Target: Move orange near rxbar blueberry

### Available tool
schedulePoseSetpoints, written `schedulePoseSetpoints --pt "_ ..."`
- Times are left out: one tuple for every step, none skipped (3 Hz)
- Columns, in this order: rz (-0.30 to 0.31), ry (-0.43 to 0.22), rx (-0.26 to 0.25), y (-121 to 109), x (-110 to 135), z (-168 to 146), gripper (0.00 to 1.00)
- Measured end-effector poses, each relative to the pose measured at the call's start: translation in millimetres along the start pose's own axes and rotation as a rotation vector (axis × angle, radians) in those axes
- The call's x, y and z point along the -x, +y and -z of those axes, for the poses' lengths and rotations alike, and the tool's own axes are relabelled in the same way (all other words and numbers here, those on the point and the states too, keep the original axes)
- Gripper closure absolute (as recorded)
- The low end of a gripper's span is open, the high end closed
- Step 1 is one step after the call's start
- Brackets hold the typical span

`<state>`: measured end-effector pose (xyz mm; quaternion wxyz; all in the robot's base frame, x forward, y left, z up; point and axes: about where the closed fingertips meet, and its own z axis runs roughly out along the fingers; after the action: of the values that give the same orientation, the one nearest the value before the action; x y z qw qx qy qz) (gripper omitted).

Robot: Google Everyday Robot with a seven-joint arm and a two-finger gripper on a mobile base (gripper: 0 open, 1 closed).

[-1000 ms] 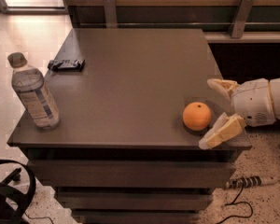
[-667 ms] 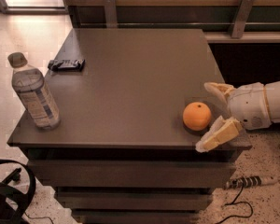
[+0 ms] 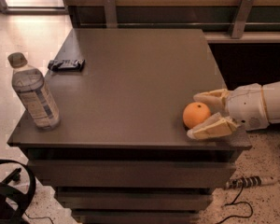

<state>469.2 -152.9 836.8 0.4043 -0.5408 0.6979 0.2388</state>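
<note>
The task had barely started. The orange [image 3: 196, 114] sat on the cabinet top [image 3: 144, 73] well apart from the rxbar blueberry [image 3: 66, 65], diagonally across the surface from it, so the whole carry was left. The gripper [image 3: 194, 116] was on the side of the orange away from the rxbar blueberry. Its claw was open, with one finger on each side of the fruit. It looked close to a grasp but not yet clamped. A water bottle [image 3: 34, 97] stood near the rxbar blueberry, apart from it. Compared with a second earlier, the claw had pushed further around the orange and its fingers had drawn closer together. The orange, the bar and the bottle had not moved.
</note>
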Motion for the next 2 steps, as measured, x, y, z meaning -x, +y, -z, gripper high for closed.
schedulePoseSetpoints --pt "0.002 0.0 0.003 0.6 1.2 -1.2 0.55" --pt "0.005 0.0 0.006 1.4 2.5 -2.5 0.79"
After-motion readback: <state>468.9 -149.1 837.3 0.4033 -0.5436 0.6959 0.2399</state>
